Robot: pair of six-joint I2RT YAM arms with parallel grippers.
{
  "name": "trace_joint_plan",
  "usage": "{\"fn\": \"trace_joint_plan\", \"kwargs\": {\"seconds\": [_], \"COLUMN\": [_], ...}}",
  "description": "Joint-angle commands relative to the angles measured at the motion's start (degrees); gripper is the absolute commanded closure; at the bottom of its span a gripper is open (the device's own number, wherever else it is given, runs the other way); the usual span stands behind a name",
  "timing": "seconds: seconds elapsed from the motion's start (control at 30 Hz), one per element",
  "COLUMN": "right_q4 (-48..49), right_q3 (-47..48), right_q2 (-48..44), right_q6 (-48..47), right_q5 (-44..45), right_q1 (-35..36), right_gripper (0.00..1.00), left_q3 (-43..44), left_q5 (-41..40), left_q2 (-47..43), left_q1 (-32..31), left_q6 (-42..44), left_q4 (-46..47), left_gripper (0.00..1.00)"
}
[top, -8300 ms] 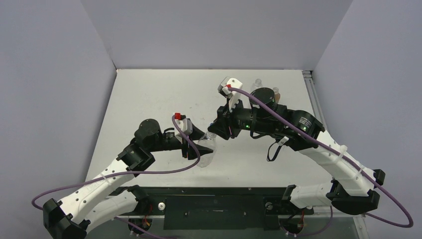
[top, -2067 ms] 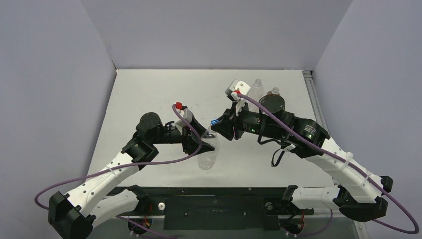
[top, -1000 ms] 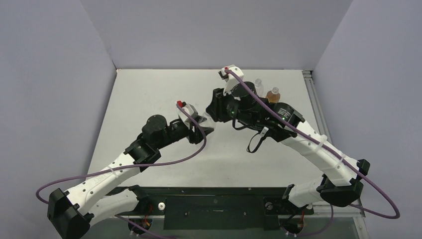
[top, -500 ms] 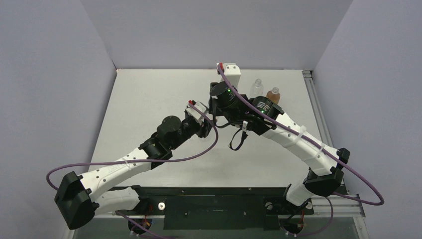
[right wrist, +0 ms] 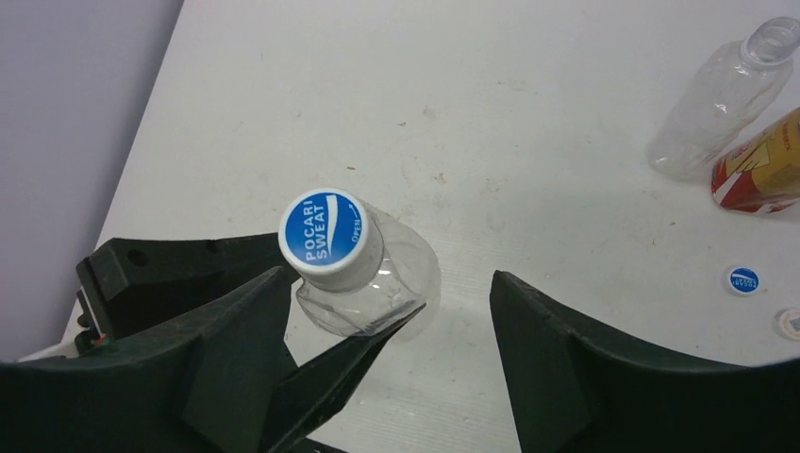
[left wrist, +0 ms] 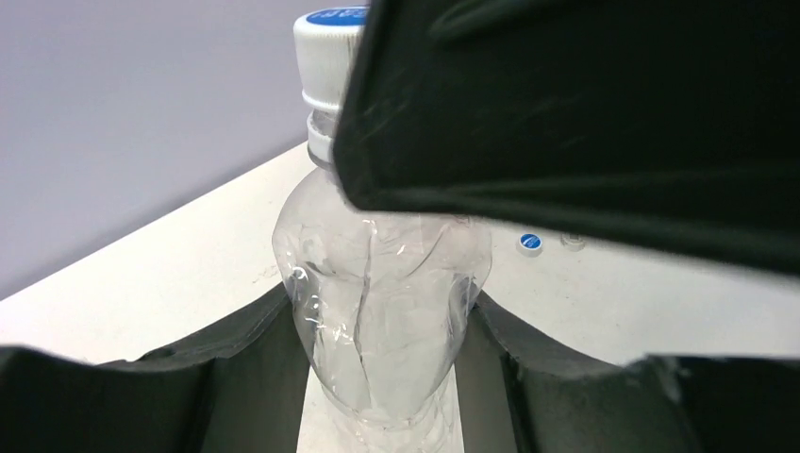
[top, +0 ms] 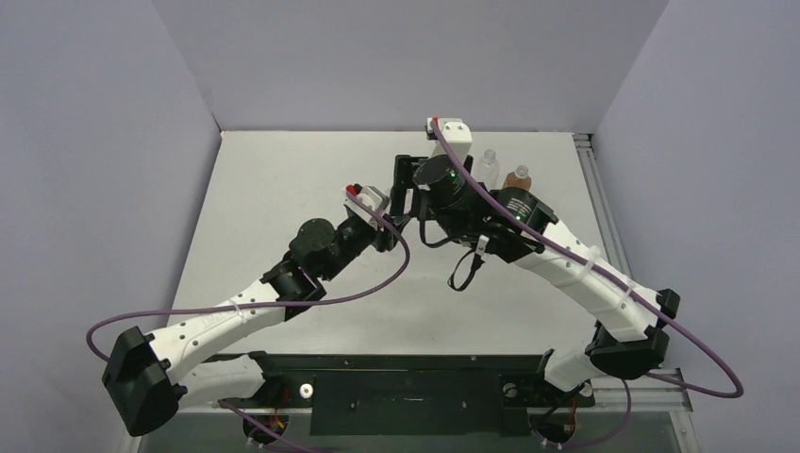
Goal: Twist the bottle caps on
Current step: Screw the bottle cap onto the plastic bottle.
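1. The round blue-and-white plastic cap [right wrist: 324,229] reads "POCARI SWEAT" and, smaller, "OPEN". It sits on the neck of an upright clear colourless plastic bottle [left wrist: 377,236] over the middle of the white tabletop [right wrist: 528,113].
2. The left pincer [left wrist: 382,311] is clenched on that bottle's shoulder, and the wall is creased between its fingers.
3. The right pincer [right wrist: 391,283] is released, with its fingers spread wide to either side of the cap. Whether one finger touches the cap cannot be told.
4. In the right wrist view, at 2 o'clock from the cap, a second clear plastic bottle [right wrist: 722,94] has an open neck, and the tabletop shows through it.
5. Just beside it is an amber-filled bottle with a red-and-yellow label [right wrist: 764,160]; its print is too small to read.
6. Between 3 and 4 o'clock lie a loose small blue-and-white cap [right wrist: 743,279] and a plain white cap [right wrist: 791,324], near each other.
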Motion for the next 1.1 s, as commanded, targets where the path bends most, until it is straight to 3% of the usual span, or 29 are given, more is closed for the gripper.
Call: {"fn": "trace_joint_plan", "kwargs": {"seconds": [0.0,0.33,0.43,0.5,0.7,1.07], "right_q4": [4.62,18.90,21.28,22.78,25.45,32.79], "right_q3": [-2.68,-15.62,-18.69,-19.74,-19.99,-22.24], "right_q2": [-7.74,-20.80,-23.79,-24.50,-22.68,-20.14], "right_q6": [-2.62,-14.40,-16.49,-17.31,-18.48,-14.92], "right_q5": [-1.07,-16.94,-26.73,-33.64,-43.10,-47.60], "right_q1": [0.40,-1.77,-5.48,-7.48,-9.36,-9.47], "right_gripper": [0.26,0.20,0.18,0.18,0.17,0.15], "left_q3": [0.25,-0.89,-1.19,-0.99,0.46,2.11], "left_q5": [2.33,23.65,30.07,35.35,45.89,49.11], "left_q2": [-2.91,-5.75,-6.87,-7.36,-8.27,-6.90], "left_q1": [0.91,6.19,7.27,7.76,7.98,7.97], "left_q6": [-0.80,-7.11,-8.87,-10.00,-12.87,-15.93], "left_q4": [3.09,-0.97,-1.22,-1.89,-2.52,0.13], "left_gripper": [1.00,1.00,1.00,1.00,1.00,1.00]}}
